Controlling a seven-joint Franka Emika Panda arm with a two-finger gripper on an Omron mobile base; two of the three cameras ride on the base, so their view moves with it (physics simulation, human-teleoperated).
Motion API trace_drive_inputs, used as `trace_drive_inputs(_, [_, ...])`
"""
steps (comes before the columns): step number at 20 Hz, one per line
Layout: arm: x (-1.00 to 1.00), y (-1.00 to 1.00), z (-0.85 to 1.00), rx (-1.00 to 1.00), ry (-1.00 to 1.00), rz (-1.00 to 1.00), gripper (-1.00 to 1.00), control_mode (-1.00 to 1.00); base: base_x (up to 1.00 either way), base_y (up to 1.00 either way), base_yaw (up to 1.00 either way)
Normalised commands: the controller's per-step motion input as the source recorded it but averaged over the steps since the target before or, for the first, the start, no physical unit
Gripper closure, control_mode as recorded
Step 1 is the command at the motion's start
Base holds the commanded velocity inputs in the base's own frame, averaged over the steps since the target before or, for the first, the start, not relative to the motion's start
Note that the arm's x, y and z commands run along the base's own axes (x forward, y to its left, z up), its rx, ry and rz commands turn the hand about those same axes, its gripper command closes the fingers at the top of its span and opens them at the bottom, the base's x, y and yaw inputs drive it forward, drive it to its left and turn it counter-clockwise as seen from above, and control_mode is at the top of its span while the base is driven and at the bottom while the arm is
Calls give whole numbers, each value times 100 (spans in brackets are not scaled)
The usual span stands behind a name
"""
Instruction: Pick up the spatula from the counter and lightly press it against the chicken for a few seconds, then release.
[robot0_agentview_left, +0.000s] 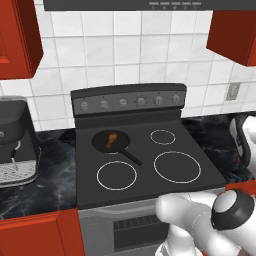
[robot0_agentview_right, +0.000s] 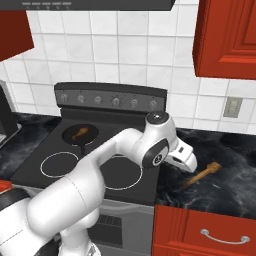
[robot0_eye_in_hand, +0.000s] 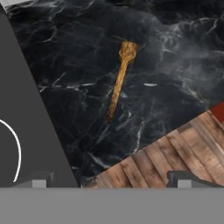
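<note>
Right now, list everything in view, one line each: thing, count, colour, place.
spatula: one, orange-brown wood, flat on the counter right of the stove
chicken: one, brown, in the pan
pan: one, black, back left burner
stove: one, dark grey, between the counter stretches
knobs: six, grey, stove back panel
counter: black marble, both sides of the stove
coffee machine: one, black, left counter
cabinets: red, above and below the counter
wall tiles: white, behind the stove
outlet: one, grey, wall right of the stove
arm: one, white, reaching over the stove's right side
gripper: one, open, above the counter, apart from the spatula
</note>
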Motion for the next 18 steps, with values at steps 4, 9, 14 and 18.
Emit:
trace_drive_inputs(4, [10, -6, -22, 0, 4, 0, -100, -100, 0, 0, 0])
trace_drive_inputs(9, [5, -5, -23, 0, 2, 0, -100, -100, 0, 0, 0])
trace_drive_inputs(14, [7, -4, -21, 0, 1, -1, -100, -100, 0, 0, 0])
trace_drive_inputs(18, [12, -4, -15, 2, 0, -4, -100, -100, 0, 0, 0])
